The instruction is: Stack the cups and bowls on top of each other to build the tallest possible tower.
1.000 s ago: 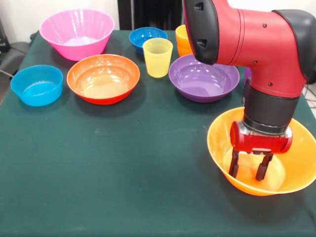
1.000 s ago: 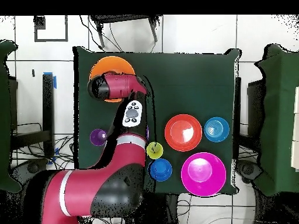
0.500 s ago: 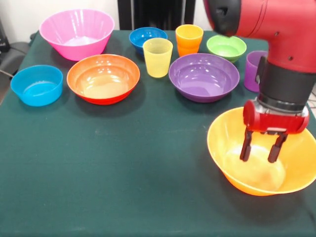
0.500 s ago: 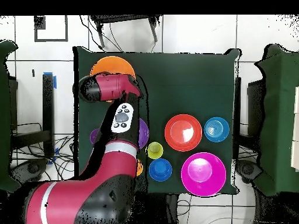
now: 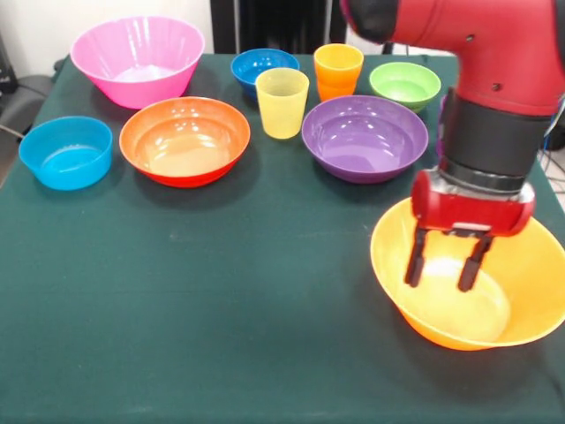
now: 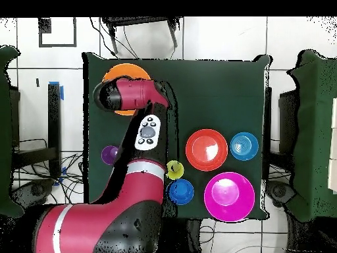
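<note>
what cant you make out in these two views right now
- Purple cup: in the front view the arm's wrist covers nearly all of it; only the overhead view shows it.
- Yellow-orange bowl: its right rim is cut off by the front view's edge; overhead, the arm covers much of it.
- Purple bowl, orange cup and green bowl: hidden under the arm in the overhead view.
- Gripper: overhead, hidden beneath the arm's wrist.

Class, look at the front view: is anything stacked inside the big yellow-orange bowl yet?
No. The yellow-orange bowl holds no cup or bowl; only the gripper, jaws open and empty, hangs over it.
</note>
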You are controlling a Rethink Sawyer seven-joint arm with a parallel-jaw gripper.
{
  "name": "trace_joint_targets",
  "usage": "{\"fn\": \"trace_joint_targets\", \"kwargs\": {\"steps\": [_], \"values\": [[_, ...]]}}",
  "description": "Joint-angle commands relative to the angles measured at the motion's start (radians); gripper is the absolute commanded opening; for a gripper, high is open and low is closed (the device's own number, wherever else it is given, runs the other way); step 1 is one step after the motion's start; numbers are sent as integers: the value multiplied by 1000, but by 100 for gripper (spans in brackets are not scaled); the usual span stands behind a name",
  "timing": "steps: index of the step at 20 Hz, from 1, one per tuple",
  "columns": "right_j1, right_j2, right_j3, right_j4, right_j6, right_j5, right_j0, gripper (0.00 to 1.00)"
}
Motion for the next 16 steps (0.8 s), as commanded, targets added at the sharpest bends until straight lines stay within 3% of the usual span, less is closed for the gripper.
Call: {"fn": "trace_joint_targets", "kwargs": {"steps": [1, 5, 16], "values": [[92, 98, 50, -86, 9, -49, -44, 100], [112, 120, 30, -92, -30, -26, -65, 100], [136, 112, 31, -90, 1, -63, -49, 100]]}}
